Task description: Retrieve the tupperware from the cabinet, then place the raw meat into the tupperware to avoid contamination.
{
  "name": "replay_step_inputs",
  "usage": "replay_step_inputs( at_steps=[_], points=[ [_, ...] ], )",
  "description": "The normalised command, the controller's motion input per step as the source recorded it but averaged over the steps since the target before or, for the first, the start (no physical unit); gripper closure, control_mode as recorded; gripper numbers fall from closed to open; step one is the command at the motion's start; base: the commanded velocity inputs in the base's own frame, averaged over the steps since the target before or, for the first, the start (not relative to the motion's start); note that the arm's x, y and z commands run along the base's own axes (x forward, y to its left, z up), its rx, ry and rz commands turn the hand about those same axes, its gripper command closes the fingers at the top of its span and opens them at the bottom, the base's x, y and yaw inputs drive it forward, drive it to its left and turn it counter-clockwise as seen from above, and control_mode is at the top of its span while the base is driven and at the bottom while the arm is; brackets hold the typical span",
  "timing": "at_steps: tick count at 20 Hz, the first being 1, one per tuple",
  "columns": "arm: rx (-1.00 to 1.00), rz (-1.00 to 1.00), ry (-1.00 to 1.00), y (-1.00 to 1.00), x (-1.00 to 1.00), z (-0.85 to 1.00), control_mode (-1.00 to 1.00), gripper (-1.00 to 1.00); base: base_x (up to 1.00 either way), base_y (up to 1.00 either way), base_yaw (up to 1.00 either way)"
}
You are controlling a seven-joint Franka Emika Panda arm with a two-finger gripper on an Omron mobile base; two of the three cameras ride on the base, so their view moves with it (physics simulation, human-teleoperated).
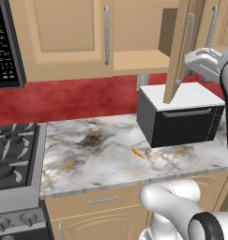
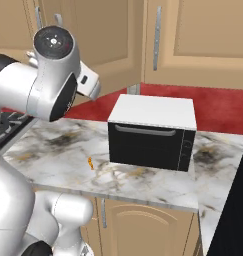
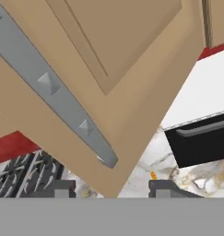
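Cabinet (image 1: 134, 42) door ajar (interior mostly hidden), raw meat (image 1: 137, 153) tiny.

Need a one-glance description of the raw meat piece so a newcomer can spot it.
Find the marbled white countertop between the stove and the black box appliance with a white top. Just off that appliance's front corner lies the raw meat, a tiny orange-red sliver, the only bright speck on the pale stone.

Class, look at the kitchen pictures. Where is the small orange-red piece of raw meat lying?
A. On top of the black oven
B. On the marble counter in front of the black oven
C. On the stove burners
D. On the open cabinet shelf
B: the raw meat lies on the marble counter, just in front of the black oven.
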Motion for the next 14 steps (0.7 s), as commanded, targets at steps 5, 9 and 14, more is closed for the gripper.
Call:
replay_step_inputs(
  at_steps=[5, 9, 14],
  points=[
    [-0.02, 0.0, -0.05, 0.03, -0.67, 0.17, -1.0, -1.0, 0.0, 0.0, 0.0],
    [-0.05, -0.02, -0.15, 0.05, -0.69, 0.24, -1.0, -1.0, 0.0, 0.0, 0.0],
    [-0.06, -0.02, -0.12, 0.12, -0.59, 0.25, -1.0, -1.0, 0.0, 0.0, 0.0]
  ],
)
